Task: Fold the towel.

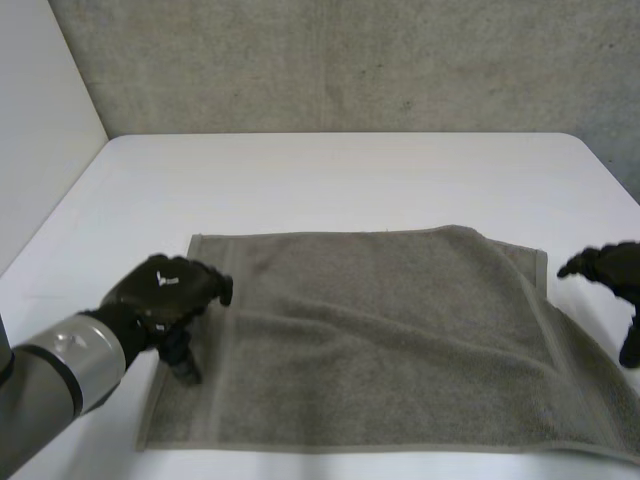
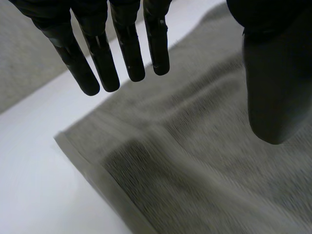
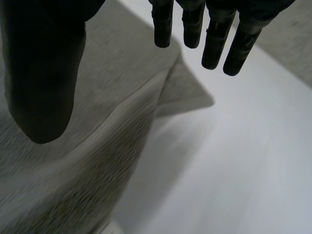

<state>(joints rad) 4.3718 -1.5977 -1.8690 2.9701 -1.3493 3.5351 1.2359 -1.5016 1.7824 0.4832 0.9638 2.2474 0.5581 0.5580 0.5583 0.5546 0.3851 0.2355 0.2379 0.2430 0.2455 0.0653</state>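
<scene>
Towel [image 1: 380,340] is lying folded over once, a bit rumpled, across the lower middle of the frame on the white desk [image 1: 330,180]. One fold in it already as far as I can see, so only part of the job is left. Left hand [image 1: 165,295] is at its left edge, fingers straight and spread, gripping nothing. Right hand [image 1: 615,270] by the right edge, same deal: spread, empty.

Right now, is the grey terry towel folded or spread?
Folded: the grey terry towel lies doubled over once across the white table, rumpled near its right edge.
</scene>
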